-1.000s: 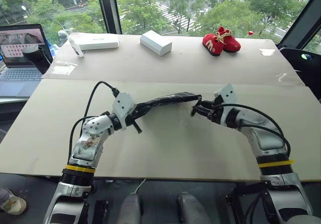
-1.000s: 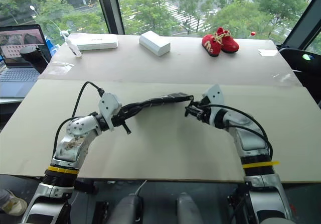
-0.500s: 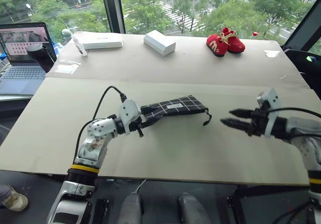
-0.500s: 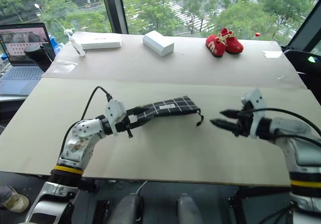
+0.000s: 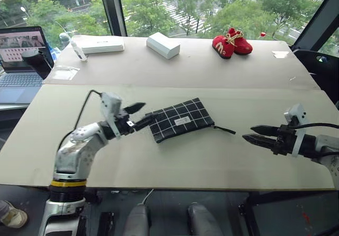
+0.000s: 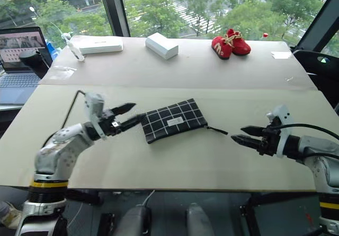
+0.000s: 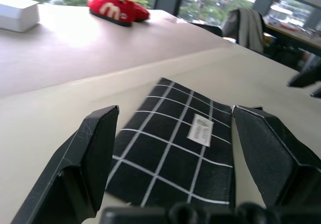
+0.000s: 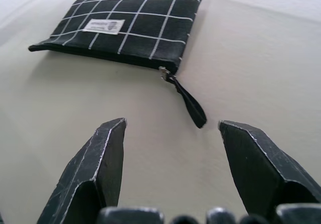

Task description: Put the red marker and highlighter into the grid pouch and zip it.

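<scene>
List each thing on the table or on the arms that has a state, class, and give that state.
grid pouch: flat on the table, zipper closed, held by neither gripper.
pull cord: stretched out on the table.
left gripper: open.
right gripper: open.
laptop: open, screen lit.

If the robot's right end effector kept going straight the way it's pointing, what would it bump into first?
Probably the black pull cord of the grid pouch. The right end effector is open, pointing across bare table toward it, with nothing between. It might pass just beside the cord; depth is hard to judge.
</scene>
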Controlling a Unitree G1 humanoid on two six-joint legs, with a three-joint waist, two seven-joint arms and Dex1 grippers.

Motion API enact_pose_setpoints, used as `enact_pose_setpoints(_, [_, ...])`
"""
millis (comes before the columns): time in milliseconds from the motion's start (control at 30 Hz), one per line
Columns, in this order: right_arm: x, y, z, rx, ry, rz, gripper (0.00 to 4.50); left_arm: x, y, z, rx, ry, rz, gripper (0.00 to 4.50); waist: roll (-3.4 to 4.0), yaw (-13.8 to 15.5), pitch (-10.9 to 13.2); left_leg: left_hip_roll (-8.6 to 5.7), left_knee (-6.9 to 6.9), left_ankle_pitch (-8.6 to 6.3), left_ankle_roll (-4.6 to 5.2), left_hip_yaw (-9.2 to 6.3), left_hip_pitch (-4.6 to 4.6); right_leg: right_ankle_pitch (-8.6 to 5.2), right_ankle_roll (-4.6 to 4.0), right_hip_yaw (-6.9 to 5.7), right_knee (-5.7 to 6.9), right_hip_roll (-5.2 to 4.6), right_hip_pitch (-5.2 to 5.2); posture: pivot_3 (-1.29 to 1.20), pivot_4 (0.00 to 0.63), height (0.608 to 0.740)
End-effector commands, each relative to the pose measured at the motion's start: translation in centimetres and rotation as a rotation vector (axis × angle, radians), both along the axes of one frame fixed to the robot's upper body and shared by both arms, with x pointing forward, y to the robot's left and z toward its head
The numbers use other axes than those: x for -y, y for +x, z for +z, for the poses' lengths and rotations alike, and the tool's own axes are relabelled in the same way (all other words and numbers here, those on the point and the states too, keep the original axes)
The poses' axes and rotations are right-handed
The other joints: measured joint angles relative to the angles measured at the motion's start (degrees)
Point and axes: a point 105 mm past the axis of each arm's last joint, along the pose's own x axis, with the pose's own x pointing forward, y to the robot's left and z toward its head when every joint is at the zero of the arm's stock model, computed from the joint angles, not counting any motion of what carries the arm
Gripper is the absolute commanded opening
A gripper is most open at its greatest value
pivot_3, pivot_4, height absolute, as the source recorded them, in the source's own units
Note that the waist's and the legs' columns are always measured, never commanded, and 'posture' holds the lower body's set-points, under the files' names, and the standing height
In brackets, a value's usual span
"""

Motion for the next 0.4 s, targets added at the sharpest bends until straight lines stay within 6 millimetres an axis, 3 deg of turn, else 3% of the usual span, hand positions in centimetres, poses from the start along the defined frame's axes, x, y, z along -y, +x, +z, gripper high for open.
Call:
enact_pose_setpoints(33, [1.1, 0.8, 1.4, 0.068, -0.019, -0.029, 3.29, -4.4, -1.0, 0.4, -0.001, -0.002, 0.159, 3.91, 0.00, 0.0, 0.0, 0.00, 0.00, 0.00, 0.00, 0.01, 0.00, 0.00, 0.00, 0.01, -0.01, 0.00, 0.00, 0.00, 0.150, 0.729])
enact_pose_setpoints(233, [1.1, 1.5, 1.1, 0.074, 0.014, -0.050, 3.29, -7.1, -2.5, -1.4, -0.061, -0.027, 0.303, 3.91, -0.01, 0.5, 0.0, -0.01, 0.00, 0.00, -0.01, 0.02, 0.00, 0.01, -0.01, -0.02, -0.02, -0.02, 0.02, 0.00, 0.150, 0.729])
enact_pose_setpoints(400, [0.2, 2.1, 0.2, 0.060, 0.032, -0.041, 3.29, -6.6, -3.0, -2.6, -0.081, -0.020, 0.323, 3.91, -0.02, 0.7, 0.0, -0.01, 0.01, 0.00, -0.01, 0.03, 0.01, 0.01, -0.02, -0.01, -0.03, -0.02, 0.05, 0.00, 0.150, 0.729])
